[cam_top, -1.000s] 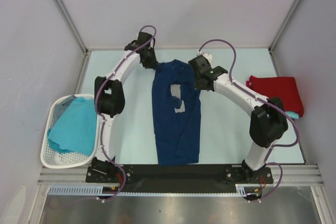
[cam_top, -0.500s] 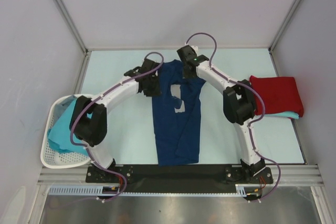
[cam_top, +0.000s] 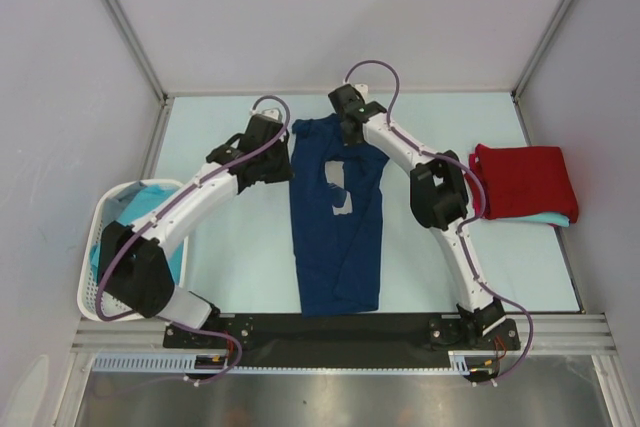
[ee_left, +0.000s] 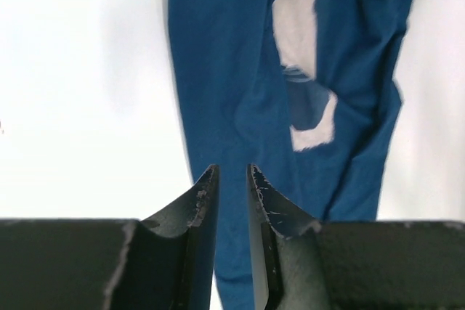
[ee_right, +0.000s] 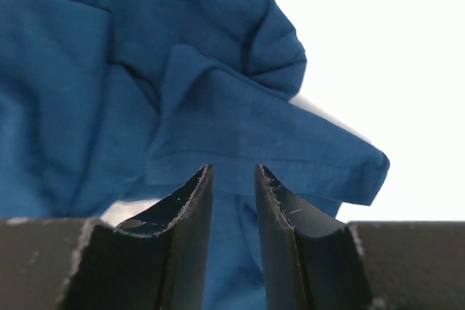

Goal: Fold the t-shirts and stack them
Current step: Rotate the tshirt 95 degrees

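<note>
- My left gripper (ee_left: 231, 172) has its 2 fingers a little bit apart, with nothing between them. My right gripper (ee_right: 232, 170) looks the same: a thin gap and no cloth pinched.
- The navy t-shirt (cam_top: 335, 232) lies flat in the middle of the table (cam_top: 250, 267). It is folded into 1 long strip, and its pale print (ee_left: 298, 27) is partly tucked under a fold.
- The left gripper hangs near the shirt's left edge, up by the far end. The right gripper hangs at the far end too, right by a sleeve (ee_right: 290, 147) that sticks out.
- The gaps are thin, and that could go wrong. If I go down like this, the fingers may push the cloth away and not catch it.
- If 1 side grabs only the top layer, the fold may fall open when I lift.
- If the right fingers catch just the loose sleeve, the shirt may twist and bunch up.
- If my 2 arms do not lift together, the strip may go crooked. Then it will not sit well on the red t-shirt (cam_top: 525, 177), which is well off to the right.
</note>
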Motion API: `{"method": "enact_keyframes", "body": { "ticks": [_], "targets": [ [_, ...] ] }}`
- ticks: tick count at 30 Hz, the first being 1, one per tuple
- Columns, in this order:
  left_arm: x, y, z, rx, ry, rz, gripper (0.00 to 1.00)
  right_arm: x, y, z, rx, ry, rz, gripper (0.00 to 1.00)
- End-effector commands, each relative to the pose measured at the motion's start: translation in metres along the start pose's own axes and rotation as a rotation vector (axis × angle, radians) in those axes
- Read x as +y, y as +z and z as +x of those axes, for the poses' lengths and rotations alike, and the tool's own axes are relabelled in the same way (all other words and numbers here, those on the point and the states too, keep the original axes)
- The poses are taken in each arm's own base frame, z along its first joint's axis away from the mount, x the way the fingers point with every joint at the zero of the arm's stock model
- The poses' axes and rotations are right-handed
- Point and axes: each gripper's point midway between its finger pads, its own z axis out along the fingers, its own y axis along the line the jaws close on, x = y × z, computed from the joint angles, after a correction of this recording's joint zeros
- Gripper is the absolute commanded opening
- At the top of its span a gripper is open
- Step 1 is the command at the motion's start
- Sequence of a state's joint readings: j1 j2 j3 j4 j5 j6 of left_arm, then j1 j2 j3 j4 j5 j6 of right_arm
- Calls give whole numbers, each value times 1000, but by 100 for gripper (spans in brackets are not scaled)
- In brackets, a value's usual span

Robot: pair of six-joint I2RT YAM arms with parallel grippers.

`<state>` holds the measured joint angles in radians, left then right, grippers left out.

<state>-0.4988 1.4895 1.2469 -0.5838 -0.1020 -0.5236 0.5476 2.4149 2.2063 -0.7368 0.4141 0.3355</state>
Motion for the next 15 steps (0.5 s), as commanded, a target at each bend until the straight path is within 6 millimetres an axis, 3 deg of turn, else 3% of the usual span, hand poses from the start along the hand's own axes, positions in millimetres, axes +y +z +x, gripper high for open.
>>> {"method": "enact_keyframes", "body": {
  "ticks": [1, 2, 7, 12, 13, 15],
  "targets": [
    [9, 1, 16, 13, -17, -17, 26, -10, 4, 8, 2, -46, 67, 34],
    [11, 2, 22, 25, -19, -21, 26, -12, 7, 17, 16, -56, 75, 34],
    [11, 5, 33, 41, -11, -18, 25, -14, 10, 21, 22, -69, 80, 34],
    [9, 6, 35, 49, -3, -11, 25, -30, 4, 14, 13, -40, 118, 34],
    [10, 6, 35, 50, -4, -13, 25, -33, -7, 5, -11, -27, 113, 34],
    [10, 7, 38, 56, -4, -12, 25, -41, -11, 4, -18, -20, 123, 34]
  ]
}}
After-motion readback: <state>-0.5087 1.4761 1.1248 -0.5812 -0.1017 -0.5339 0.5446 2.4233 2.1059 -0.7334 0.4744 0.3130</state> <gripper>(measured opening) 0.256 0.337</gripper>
